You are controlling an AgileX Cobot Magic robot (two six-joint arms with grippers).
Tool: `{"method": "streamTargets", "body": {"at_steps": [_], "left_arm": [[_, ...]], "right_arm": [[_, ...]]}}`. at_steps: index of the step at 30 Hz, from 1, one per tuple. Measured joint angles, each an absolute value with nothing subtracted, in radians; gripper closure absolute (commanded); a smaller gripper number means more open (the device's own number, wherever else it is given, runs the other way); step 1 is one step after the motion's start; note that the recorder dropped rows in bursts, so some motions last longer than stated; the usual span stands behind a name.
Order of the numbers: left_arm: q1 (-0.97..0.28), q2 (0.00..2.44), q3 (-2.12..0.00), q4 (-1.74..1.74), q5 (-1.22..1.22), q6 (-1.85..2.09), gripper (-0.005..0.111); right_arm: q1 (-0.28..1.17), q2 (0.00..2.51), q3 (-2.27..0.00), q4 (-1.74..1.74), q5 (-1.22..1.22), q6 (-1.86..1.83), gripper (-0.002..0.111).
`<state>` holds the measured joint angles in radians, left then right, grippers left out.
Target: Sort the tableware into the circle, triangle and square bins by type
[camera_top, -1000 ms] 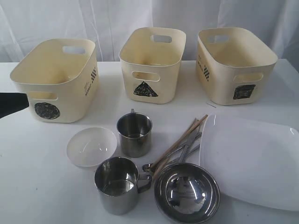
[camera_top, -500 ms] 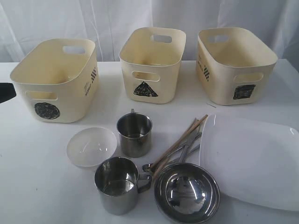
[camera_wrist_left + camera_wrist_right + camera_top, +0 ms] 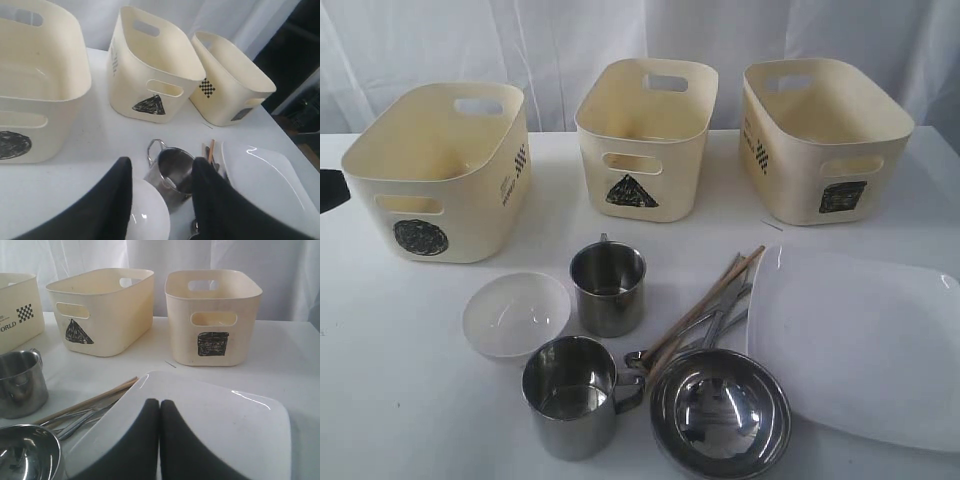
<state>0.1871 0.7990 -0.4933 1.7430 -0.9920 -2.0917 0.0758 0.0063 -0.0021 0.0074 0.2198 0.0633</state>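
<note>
Steel mug [image 3: 608, 288], second mug [image 3: 570, 395], steel bowl [image 3: 720, 412], small white bowl [image 3: 516, 313], chopsticks [image 3: 705, 300] and white plate [image 3: 865, 345] sit on the table [image 3: 400, 400] before the cream bins [image 3: 645, 135]. Left gripper [image 3: 161, 165] stands open, holding nothing; right gripper [image 3: 160, 402] is closed tight, empty.

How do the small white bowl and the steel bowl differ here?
The white bowl is white, the steel bowl reflective metal. The white bowl looks smaller than the steel bowl. The white bowl sits left of the mugs, the steel bowl right, by the plate. Both are upright, empty.
</note>
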Motion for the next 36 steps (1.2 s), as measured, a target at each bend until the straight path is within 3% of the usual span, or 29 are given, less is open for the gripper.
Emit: {"method": "streamTargets", "body": {"at_steps": [26, 31, 36], "left_arm": [[0.187, 0.798, -0.493, 1.715, -0.692, -1.906, 0.063], [0.187, 0.798, -0.493, 1.594, -0.676, -1.819, 0.063], [0.187, 0.798, -0.467, 1.251, -0.732, -1.54, 0.063]], "right_arm": [[0.076, 0.006, -0.002, 0.007, 0.22, 0.065, 0.108], [0.076, 0.006, -0.002, 0.007, 0.22, 0.065, 0.108], [0.076, 0.006, -0.002, 0.007, 0.22, 0.065, 0.108]]}}
